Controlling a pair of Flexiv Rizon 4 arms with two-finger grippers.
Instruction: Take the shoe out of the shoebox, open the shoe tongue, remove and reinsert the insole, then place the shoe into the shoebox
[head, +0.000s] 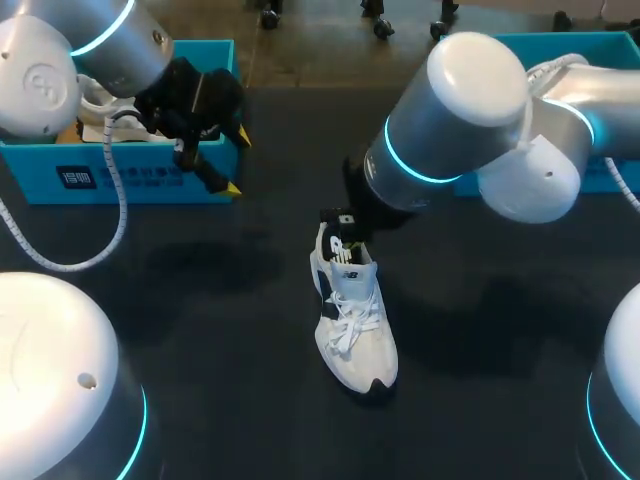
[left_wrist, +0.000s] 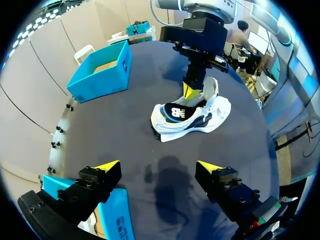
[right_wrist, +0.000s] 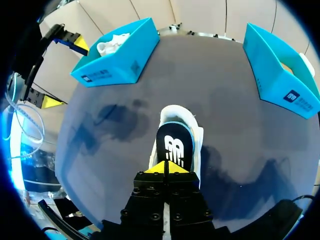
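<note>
my left gripper (left_wrist: 157, 167): fingers spread, holding nothing, just beside the left shoebox (head: 130, 180)
my right gripper (right_wrist: 167, 167): fingers pinched together on the tongue (right_wrist: 174, 145)
shoe (head: 355, 320): standing on its sole mid-table, outside both boxes

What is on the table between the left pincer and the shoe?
Nothing: in the left wrist view, only bare table lies between the open left pincer and the shoe.

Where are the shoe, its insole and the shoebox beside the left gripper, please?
shoe (head: 360, 355): head view, white toe.
insole (right_wrist: 174, 145): right wrist view, dark printed face.
shoebox (head: 40, 180): head view, blue front wall.
</note>
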